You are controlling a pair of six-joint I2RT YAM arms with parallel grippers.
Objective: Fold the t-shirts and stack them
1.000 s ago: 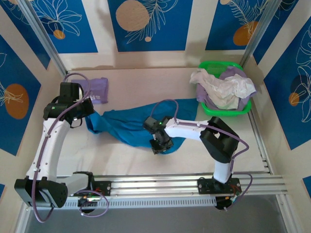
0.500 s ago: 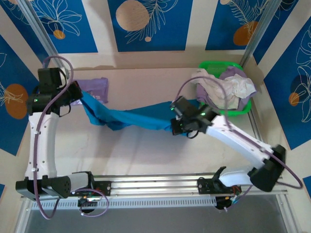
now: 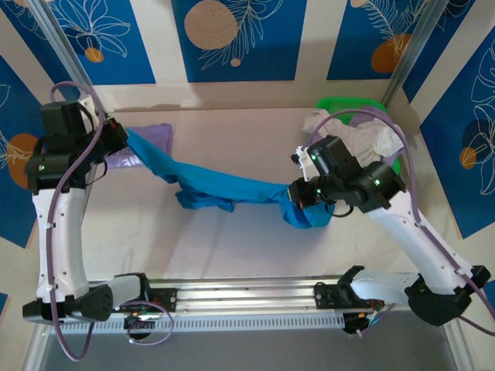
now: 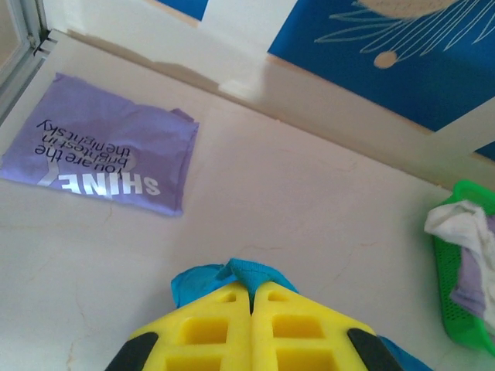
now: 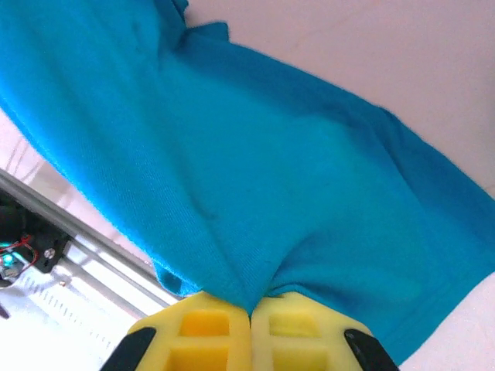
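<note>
Left gripper (image 4: 250,290) and right gripper (image 5: 249,308) pinching teal t-shirt (image 3: 232,185), spread wider than before

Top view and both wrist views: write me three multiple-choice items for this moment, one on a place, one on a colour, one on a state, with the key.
1. Where does the purple shirt with white lettering lie?
A) at the far left of the table
B) in the middle
C) at the near rail

2. What colour is the basket?
A) red
B) green
C) black

3. How is the teal shirt held?
A) lying flat, untouched
B) pinched by the left claw and the right claw, stretched between them
C) bunched in one claw alone

Key: 1 A, it lies flat near the far-left wall; 2 B, its rim is bright green; 3 B, each wrist view shows a claw shut on teal cloth.
</note>
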